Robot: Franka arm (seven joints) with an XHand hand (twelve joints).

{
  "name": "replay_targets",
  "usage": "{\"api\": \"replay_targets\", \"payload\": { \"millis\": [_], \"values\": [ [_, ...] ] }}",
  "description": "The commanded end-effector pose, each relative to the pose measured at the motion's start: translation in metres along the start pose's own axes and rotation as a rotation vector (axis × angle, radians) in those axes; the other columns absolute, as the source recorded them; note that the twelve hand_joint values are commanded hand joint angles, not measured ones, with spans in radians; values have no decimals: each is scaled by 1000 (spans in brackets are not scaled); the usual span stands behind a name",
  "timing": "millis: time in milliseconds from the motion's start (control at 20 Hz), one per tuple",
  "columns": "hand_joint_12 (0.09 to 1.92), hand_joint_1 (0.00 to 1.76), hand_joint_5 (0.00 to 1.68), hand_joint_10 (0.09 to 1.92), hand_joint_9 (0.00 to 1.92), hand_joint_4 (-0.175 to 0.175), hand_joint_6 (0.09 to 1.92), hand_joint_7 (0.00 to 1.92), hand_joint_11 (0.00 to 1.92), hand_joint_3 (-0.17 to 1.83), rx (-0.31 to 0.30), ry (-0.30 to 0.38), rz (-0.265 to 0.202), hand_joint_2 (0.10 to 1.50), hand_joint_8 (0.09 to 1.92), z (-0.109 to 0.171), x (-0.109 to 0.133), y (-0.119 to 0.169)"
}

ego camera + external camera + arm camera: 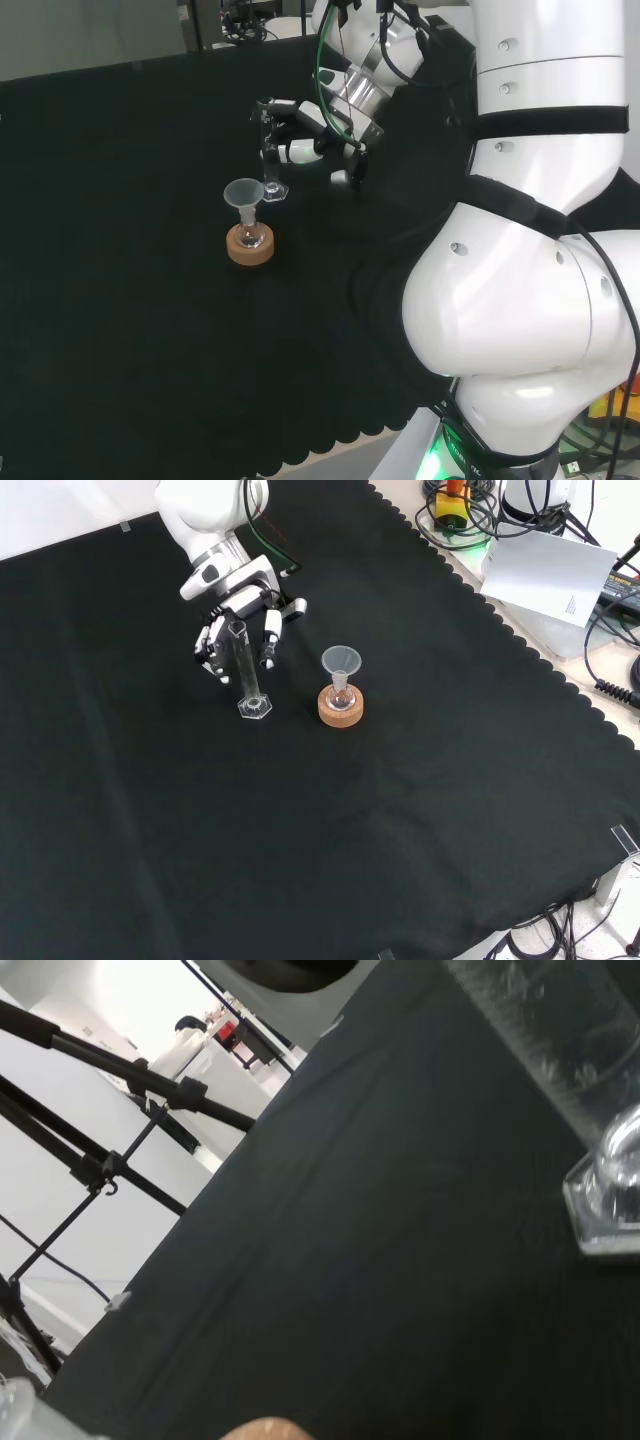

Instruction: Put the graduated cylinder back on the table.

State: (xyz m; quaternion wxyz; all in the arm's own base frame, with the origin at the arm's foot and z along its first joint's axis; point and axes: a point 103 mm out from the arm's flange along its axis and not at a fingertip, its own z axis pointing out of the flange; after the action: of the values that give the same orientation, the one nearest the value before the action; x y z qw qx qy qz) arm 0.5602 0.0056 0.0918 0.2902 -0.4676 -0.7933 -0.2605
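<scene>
A clear graduated cylinder point(246, 670) stands on the black cloth on its hexagonal foot point(255, 708). In the head view the graduated cylinder point(269, 165) rises just left of the hand point(305, 135). The hand point(225, 640) hangs over the cylinder's upper part, its fingers point(270, 638) fairly straight and pointing down on either side, with a gap to the glass. The wrist view shows the cylinder's foot point(605, 1210) and lower tube close up over the cloth.
A small flask with a funnel point(341, 662) in its neck sits on a cork ring point(340, 707) to the right of the cylinder in the front view. Papers point(545, 575) and cables lie beyond the cloth's scalloped edge.
</scene>
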Motion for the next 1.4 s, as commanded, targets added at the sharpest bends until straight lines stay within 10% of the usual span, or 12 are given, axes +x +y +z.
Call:
{"api": "replay_targets", "payload": {
  "millis": [50, 500, 1400],
  "values": [
    [1364, 900, 356, 87, 822, -88, 444, 409, 287, -175, -17, -18, -1, 939, 740, -19, 5, 0],
    [1452, 821, 301, 87, 569, -91, 151, 102, 81, -175, -37, -59, 9, 885, 736, -59, 25, -12],
    [1462, 799, 312, 87, 575, -91, 100, 111, 66, -175, -89, -232, 111, 881, 745, -143, 109, -96]
  ]
}}
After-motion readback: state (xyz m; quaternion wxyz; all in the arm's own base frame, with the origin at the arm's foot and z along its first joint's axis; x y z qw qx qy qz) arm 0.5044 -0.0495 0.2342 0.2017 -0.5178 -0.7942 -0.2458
